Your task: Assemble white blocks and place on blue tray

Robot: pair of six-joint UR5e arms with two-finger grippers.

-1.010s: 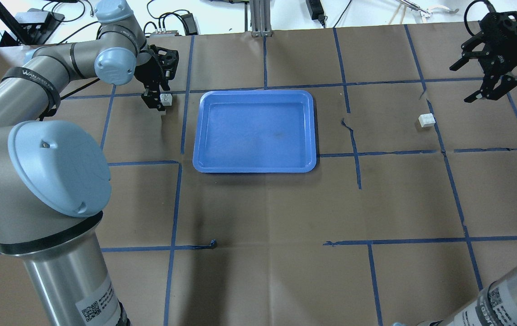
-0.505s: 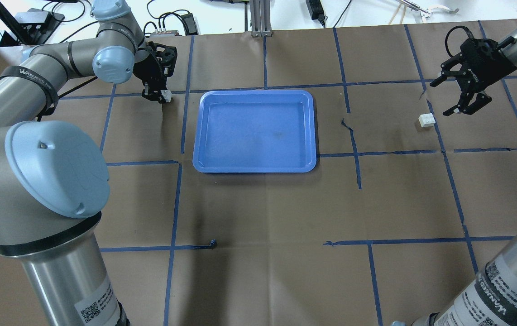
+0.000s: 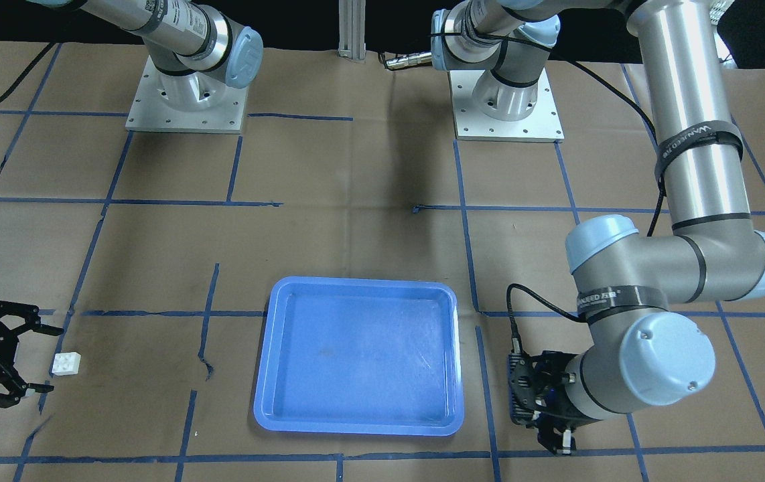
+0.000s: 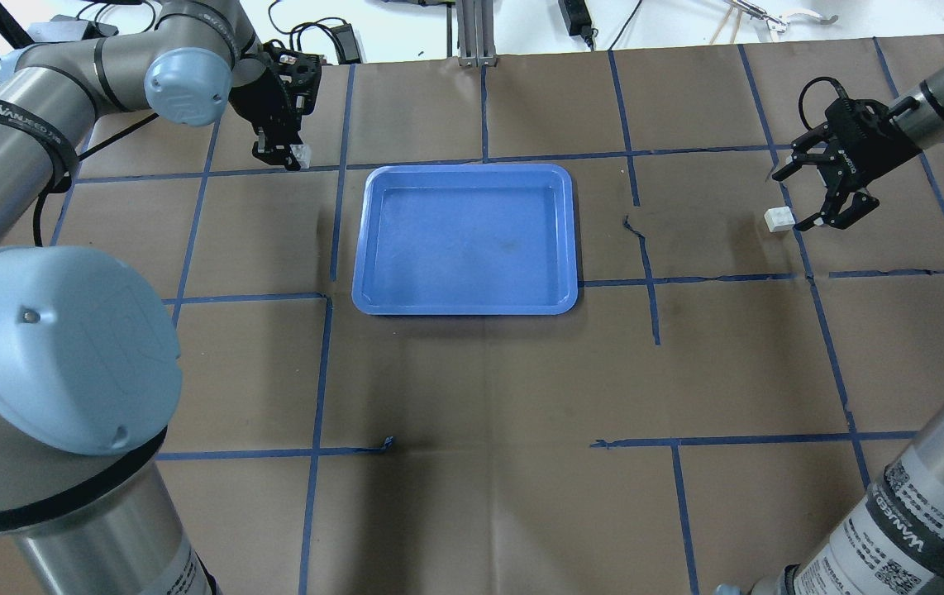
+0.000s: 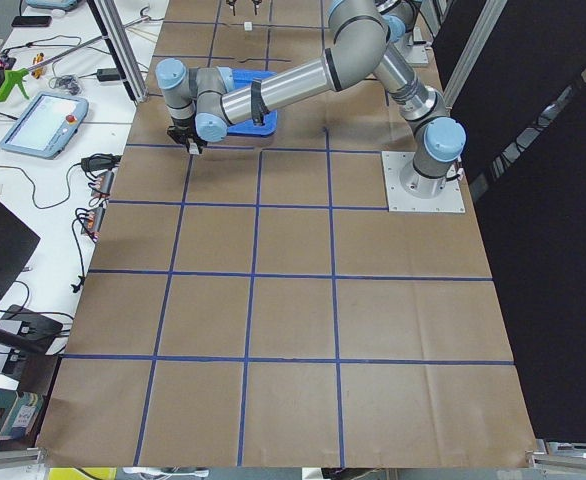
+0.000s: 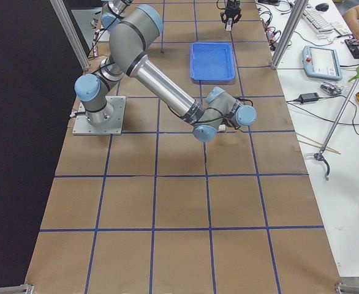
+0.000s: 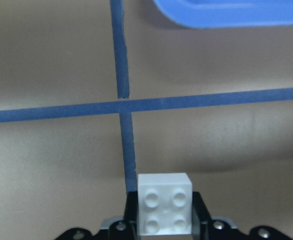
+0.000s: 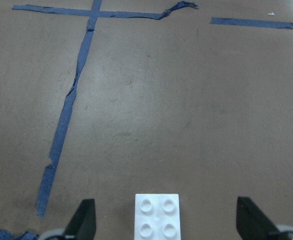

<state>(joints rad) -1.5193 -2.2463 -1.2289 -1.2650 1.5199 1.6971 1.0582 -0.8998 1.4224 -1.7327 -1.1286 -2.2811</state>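
Observation:
The blue tray (image 4: 465,240) lies empty in the middle of the table; it also shows in the front view (image 3: 356,355). My left gripper (image 4: 290,155) is shut on a white block (image 4: 301,154) and holds it above the paper, left of the tray's far left corner. The left wrist view shows this block (image 7: 165,204) studs up between the jaws. The second white block (image 4: 779,218) sits on the table at the right. My right gripper (image 4: 793,200) is open just over it. In the right wrist view the block (image 8: 157,222) lies between the spread fingers (image 8: 84,220).
Brown paper with a blue tape grid covers the table. Cables and power bricks (image 4: 315,37) and an aluminium post (image 4: 472,33) lie past the far edge. The two arm bases (image 3: 185,100) stand on the robot's side. A teach pendant (image 5: 43,110) lies on a side bench.
My right gripper has moved left and down to straddle the block on the table. My left gripper has closed on its block and lifted it.

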